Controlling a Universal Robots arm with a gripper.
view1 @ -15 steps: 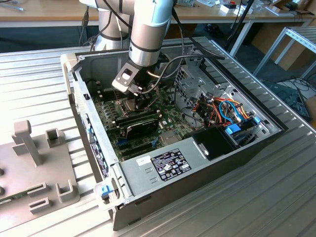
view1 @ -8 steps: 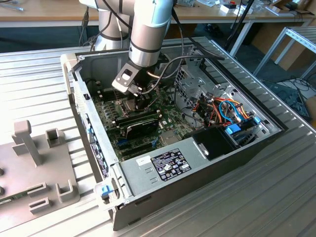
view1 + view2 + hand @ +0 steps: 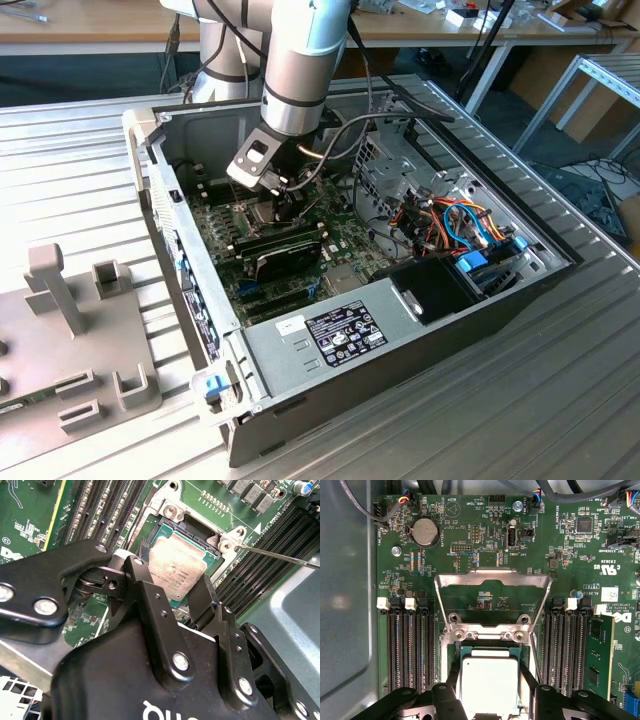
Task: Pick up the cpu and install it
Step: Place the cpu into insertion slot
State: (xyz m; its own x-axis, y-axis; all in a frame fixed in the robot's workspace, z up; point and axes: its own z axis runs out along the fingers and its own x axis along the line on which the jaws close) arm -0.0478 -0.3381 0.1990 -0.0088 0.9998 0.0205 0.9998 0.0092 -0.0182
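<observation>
Arm down inside case, gripper astride cpu

Bright, even light fills the exterior view — the ribbed bench gleams pale, while the computer case holds shade beneath the arm. In the first wrist view the motherboard is crisp, with a hazy glare patch on the grey case wall. The cpu lid shows soft sheen in the second wrist view.
</observation>
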